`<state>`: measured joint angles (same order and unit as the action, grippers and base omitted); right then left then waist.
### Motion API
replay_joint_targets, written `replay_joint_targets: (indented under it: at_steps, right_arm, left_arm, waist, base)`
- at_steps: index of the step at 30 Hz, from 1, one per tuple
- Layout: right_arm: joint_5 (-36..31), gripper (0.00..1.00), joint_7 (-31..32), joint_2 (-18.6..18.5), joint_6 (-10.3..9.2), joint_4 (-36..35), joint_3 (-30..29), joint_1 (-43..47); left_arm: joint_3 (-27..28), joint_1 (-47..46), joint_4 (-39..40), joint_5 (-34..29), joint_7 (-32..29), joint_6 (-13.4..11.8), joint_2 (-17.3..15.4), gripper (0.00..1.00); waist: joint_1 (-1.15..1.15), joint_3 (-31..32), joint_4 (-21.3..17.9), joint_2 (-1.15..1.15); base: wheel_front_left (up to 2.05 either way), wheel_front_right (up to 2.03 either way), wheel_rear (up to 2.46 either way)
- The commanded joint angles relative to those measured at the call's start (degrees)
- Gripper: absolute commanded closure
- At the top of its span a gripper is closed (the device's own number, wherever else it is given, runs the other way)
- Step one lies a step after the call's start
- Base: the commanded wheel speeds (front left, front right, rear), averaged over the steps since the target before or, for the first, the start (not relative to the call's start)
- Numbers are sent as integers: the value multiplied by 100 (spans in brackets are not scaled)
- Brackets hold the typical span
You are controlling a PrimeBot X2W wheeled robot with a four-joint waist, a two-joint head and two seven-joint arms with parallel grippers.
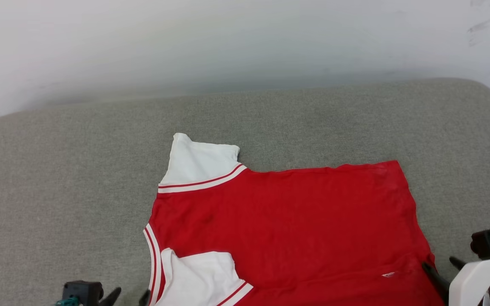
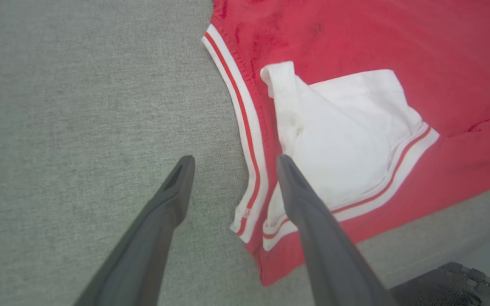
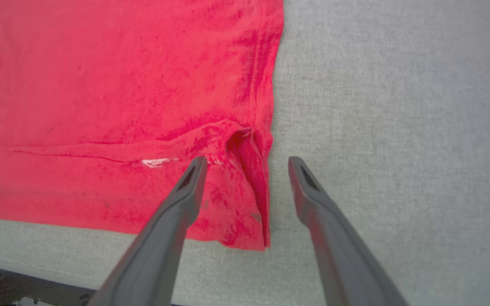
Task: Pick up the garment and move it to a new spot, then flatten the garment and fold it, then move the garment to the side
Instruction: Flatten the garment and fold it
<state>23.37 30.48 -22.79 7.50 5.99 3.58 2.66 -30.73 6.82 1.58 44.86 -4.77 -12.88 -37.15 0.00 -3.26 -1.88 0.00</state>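
The garment [image 1: 287,221] is a bright red jersey lying flat on a grey fabric surface, folded over itself. One white sleeve [image 1: 200,163] sticks out at its far left corner; another white sleeve [image 2: 347,140] lies folded onto the red body near the front. My left gripper [image 1: 130,294] stands open at the striped collar edge [image 2: 251,157], its fingers either side of that edge and holding nothing. My right gripper [image 1: 440,265] is open over the garment's near right corner [image 3: 249,187], where the cloth is puckered [image 3: 245,146]. Nothing is gripped.
The grey fabric surface [image 1: 58,191] stretches wide to the left and behind the garment, up to a pale wall [image 1: 228,42]. Its front edge [image 3: 58,267] runs just below the garment's hem, with dark floor beyond.
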Motion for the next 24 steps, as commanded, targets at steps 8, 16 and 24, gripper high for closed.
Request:
replay_joint_targets:
  at_steps: [8,16,24]
  right_arm:
    - [14,0,-1423,57,-3,-444,-61,-330]
    - [-194,0,-3269,408,-2,-592,-32,-306]
    - [-348,0,-4051,681,-2,-603,38,-464]
  left_arm:
    - [534,-315,300,-573,1585,-189,161,0]
    - [1196,-374,906,-1578,2004,-40,760,0]
    - [1806,-185,972,-2356,2000,488,1427,0]
  waist:
    - [0,271,-93,0]
    - [0,265,-169,0]
    - [0,107,-345,0]
  base:
    - [0,0,0]
    - [0,0,0]
    - [0,0,0]
